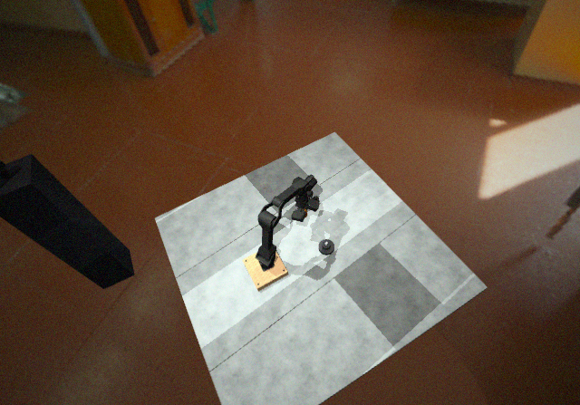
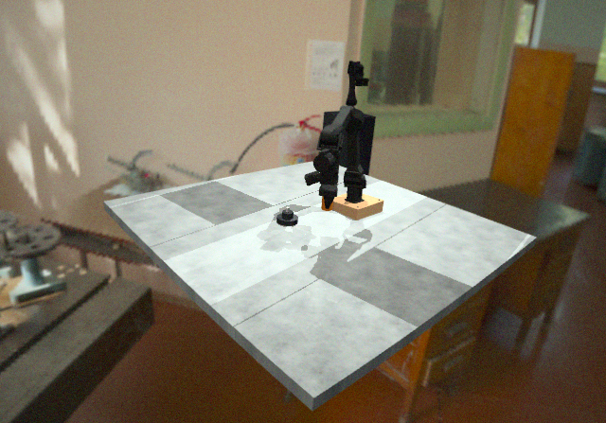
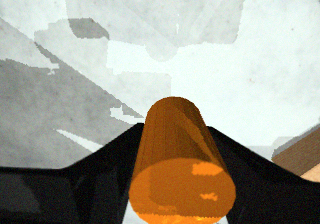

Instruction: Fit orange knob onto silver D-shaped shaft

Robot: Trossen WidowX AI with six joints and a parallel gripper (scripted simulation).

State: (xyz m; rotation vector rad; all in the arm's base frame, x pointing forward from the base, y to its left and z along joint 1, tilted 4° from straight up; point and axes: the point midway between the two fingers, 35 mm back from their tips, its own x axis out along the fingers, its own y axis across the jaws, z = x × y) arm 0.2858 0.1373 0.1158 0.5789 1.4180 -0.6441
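Note:
The orange knob (image 1: 305, 214) (image 2: 323, 205) (image 3: 182, 189) is held upright between the fingers, its round top facing the wrist camera. My gripper (image 1: 305, 210) (image 2: 327, 202) (image 3: 174, 130) is shut on the knob's sides and holds it above the table, clear of the pedestal. The knob's underside and its hole are hidden. The dark round pedestal (image 1: 326, 250) (image 2: 287, 220) stands apart from the knob; only a bit of dark rim shows at the wrist view's top edge. The small shaft (image 1: 326, 242) rises from its centre. I cannot tell which way its flat side faces.
The arm's wooden base block (image 1: 265, 277) (image 2: 362, 209) (image 3: 305, 156) stands close to the gripper. The patterned grey and white table top (image 1: 290, 368) (image 2: 312, 330) carries arm shadows around the pedestal. A dark box-shaped post (image 1: 65, 227) stands outside the table's edge.

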